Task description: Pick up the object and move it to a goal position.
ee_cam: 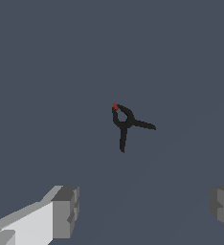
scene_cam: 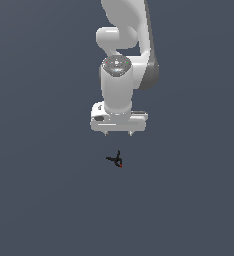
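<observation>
Wide-spread claw (scene_cam: 118, 133) above lone object (scene_cam: 116, 160)

A bare simulated scene around me, no room I can name, flat uniform slate-grey ground (scene_cam: 39, 200) filling every edge of the frame, smooth rendered shading on my white arm (scene_cam: 121, 75)
</observation>
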Available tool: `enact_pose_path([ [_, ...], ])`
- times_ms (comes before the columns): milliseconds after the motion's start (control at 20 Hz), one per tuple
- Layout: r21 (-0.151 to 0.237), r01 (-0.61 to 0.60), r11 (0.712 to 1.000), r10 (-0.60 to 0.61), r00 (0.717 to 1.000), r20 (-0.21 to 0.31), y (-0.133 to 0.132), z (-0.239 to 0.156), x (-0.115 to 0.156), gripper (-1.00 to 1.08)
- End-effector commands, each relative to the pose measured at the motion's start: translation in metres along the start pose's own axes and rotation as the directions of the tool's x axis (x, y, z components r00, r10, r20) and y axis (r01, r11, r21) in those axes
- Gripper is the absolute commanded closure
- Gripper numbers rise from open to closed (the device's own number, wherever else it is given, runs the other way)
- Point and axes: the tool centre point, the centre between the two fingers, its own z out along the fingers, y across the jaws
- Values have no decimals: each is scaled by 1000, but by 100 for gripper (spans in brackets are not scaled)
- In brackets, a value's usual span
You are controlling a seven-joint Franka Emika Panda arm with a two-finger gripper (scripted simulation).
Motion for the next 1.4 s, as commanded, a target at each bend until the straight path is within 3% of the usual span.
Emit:
enact_pose_path([
  [0,0,0,1000,0,1000,0,0,0,0,-92],
  [600,-23,59,998,-58,998,35,-11,5,-12,-92],
  [950,-23,96,995,-95,995,32,-9,11,-7,-92],
  [1350,-24,218,976,-218,976,24,-5,34,8,-92],
])
